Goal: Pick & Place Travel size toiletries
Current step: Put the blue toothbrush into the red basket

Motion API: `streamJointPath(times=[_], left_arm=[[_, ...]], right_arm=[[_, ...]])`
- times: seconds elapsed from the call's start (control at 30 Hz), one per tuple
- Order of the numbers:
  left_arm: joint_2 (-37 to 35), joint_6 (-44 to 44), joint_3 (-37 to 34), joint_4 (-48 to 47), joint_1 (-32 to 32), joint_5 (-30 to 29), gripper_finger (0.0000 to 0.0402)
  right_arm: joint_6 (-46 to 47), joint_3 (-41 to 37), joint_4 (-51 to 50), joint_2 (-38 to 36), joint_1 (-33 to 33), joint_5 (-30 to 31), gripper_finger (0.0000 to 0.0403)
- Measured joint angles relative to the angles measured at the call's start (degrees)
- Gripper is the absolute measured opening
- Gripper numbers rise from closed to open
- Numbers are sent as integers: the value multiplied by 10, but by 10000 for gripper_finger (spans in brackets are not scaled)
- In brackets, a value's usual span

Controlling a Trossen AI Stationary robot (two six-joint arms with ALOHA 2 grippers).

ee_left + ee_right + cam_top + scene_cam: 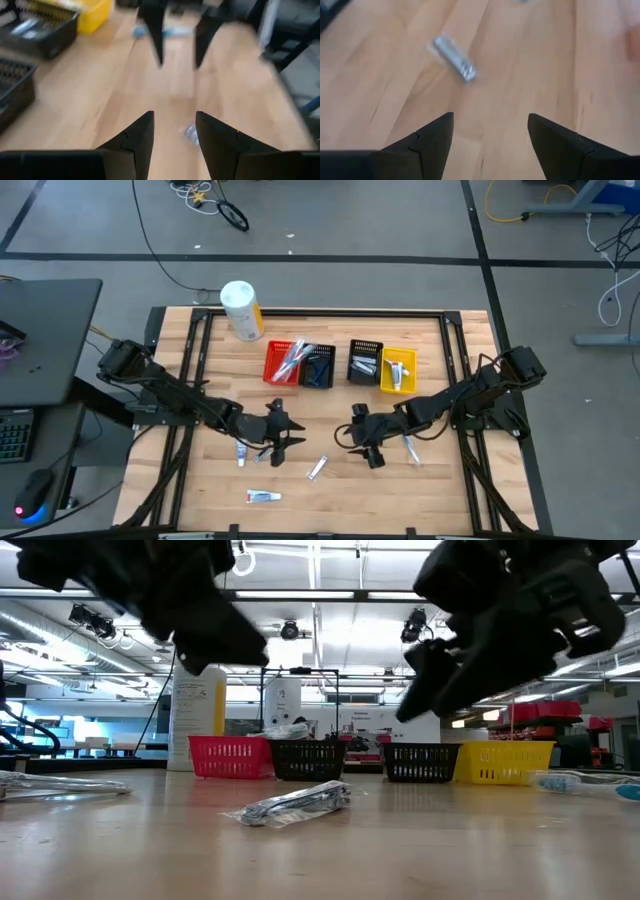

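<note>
No brand or lettering can be read on anything here. Nearest the front edge of the table [200, 480] lie a small tube [263, 497] and a wrapped silvery item [317, 468]. Just behind them, both grippers hover empty above the wood: the left gripper [283, 433] with fingers parted, the right gripper [362, 442] spread wide, with what looks like a blue-and-white toothbrush [410, 448] beside it. Farther back stand the red bin [284, 362], two black bins [318, 367] and the yellow bin [398, 371], some holding toiletries, and the white-and-yellow container [241, 310].
</note>
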Motion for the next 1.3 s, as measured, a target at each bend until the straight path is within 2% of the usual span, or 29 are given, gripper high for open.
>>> streamJointPath(times=[0.27,0.6,0.8,0.93,1.07,1.2,1.3], left_arm=[[0,-134,0,-172,-2,-3,155],[0,-135,0,-173,-2,-3,155],[0,-138,0,-178,-2,12,155],[0,-148,0,-212,-2,13,155],[0,-136,0,-224,-2,13,155],[0,-129,0,-208,-2,11,155],[0,-120,0,-208,-2,0,155]], right_arm=[[-28,0,39,0,-4,2,265],[-27,0,24,0,-4,-33,265],[16,0,-120,0,-1,-58,265],[64,-1,-228,0,6,7,265],[84,-1,-263,0,7,61,265],[108,0,-269,0,8,51,265],[158,18,-361,-6,11,22,265]])
